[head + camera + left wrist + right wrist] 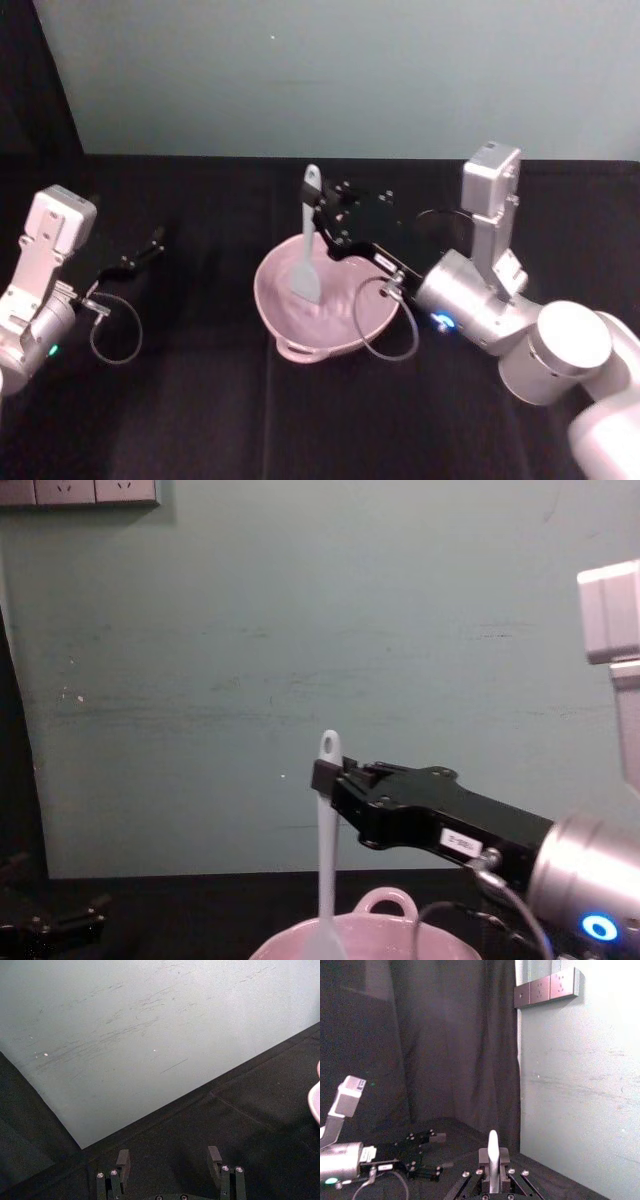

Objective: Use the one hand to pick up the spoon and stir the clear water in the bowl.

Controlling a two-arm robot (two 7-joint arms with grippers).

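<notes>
From the head view, the right claw is clamped high on the spoon. The spoon's flat head hangs below the claw inside the pink bowl. The left claw sits well off to the side above the black worktop. Its wrist view shows its fingers standing apart. In the right wrist view, the handle tip pokes up between the pinched fingers. From the chest, the spoon hangs upright, with the bowl directly beneath the claw.
</notes>
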